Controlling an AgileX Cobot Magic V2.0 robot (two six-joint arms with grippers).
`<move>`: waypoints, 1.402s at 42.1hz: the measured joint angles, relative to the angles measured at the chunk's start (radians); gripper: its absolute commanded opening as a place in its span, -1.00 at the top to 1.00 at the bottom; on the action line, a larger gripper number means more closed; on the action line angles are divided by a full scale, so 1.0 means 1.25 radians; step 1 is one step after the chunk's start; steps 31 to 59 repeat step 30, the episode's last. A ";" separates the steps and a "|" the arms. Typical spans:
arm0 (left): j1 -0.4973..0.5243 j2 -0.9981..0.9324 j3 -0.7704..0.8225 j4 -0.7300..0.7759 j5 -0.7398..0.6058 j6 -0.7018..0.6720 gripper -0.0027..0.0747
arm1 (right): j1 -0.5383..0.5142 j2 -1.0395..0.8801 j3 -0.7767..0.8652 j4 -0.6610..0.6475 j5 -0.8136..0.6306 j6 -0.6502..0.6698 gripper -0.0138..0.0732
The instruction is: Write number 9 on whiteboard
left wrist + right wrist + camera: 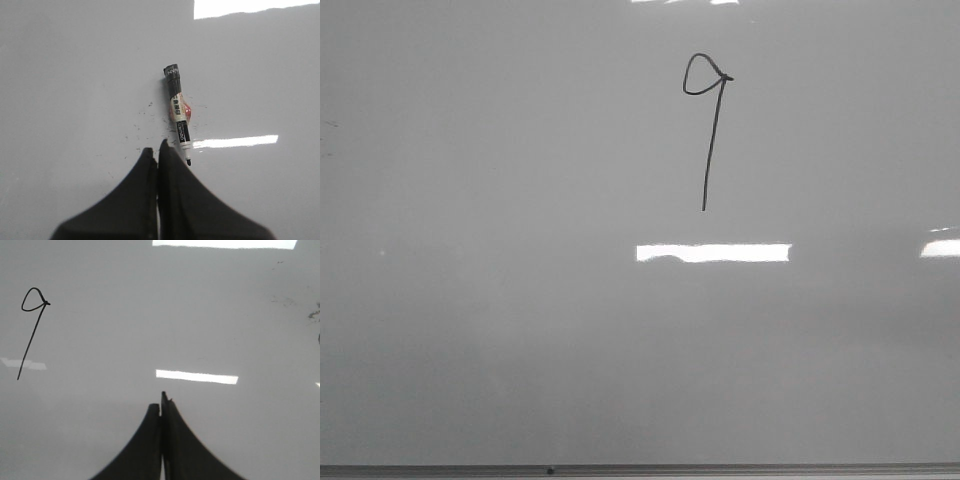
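Both grippers (158, 152) (162, 402) closed, empty, above whiteboard (470, 300)

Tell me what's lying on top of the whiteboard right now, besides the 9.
In the left wrist view a marker lies flat on the whiteboard, uncapped, just beyond the shut left gripper, amid small ink specks. Something reddish shows under its barrel, mostly covered. The 9 is drawn.
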 measured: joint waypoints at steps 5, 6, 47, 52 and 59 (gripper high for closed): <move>0.000 0.000 0.000 0.000 0.000 0.000 0.98 | -0.005 0.000 0.000 0.000 0.000 0.000 0.84; 0.000 0.000 0.000 0.000 0.000 0.000 0.98 | -0.006 0.000 0.000 0.000 0.000 0.000 0.84; 0.000 0.000 0.000 0.000 0.000 0.000 0.98 | -0.013 0.000 0.000 0.002 0.000 0.000 0.84; 0.000 0.000 0.000 0.000 0.000 0.000 0.98 | -0.013 0.000 0.000 0.002 0.000 0.000 0.84; 0.000 0.000 0.000 0.000 0.000 0.000 0.98 | -0.013 0.000 0.000 0.002 0.000 0.000 0.84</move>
